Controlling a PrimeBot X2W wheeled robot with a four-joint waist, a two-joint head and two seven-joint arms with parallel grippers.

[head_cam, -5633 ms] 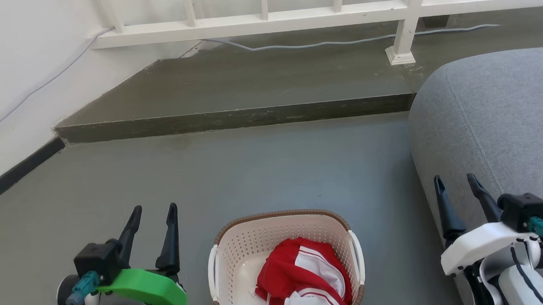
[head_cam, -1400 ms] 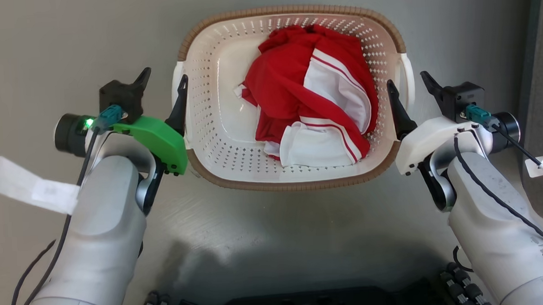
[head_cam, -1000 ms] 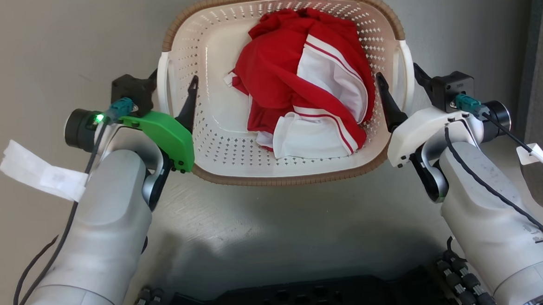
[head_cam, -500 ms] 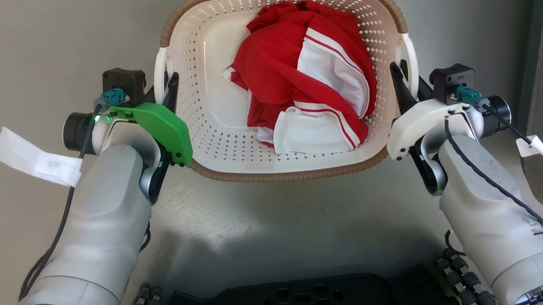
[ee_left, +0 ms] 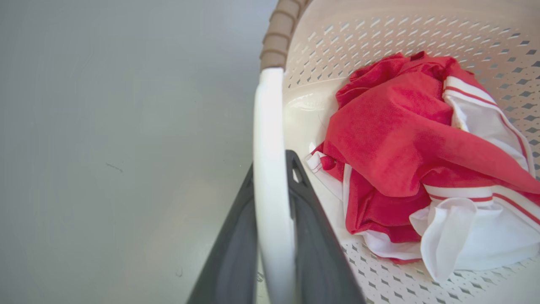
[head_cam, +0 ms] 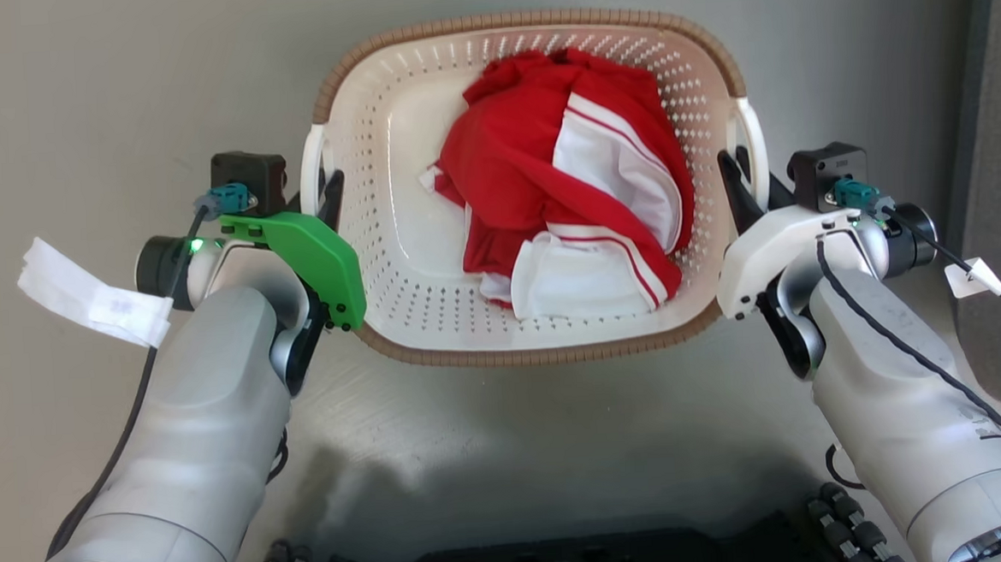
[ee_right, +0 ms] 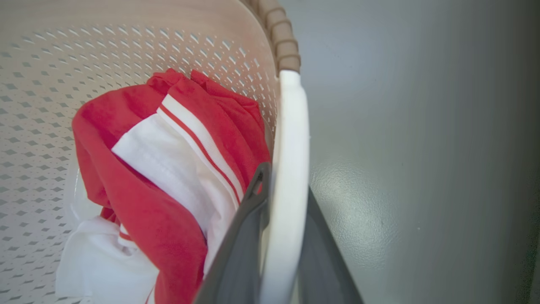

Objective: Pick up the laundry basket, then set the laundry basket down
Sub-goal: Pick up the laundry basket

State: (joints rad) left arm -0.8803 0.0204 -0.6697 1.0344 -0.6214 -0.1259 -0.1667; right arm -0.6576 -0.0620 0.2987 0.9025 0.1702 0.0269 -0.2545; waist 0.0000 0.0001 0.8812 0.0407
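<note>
My left pincer (head_cam: pixel 318 201) and right pincer (head_cam: pixel 744 178) each pinch a white side handle (ee_left: pixel 270 126) of the laundry basket (head_cam: pixel 521 19), which sits between my arms over the grey floor (head_cam: pixel 114 96). I should lift both sides evenly so the thin handles don't twist free and the red-and-white garment (head_cam: pixel 564 183) doesn't slide. The basket's underside is hidden, so I can't tell whether it touches the floor.
</note>
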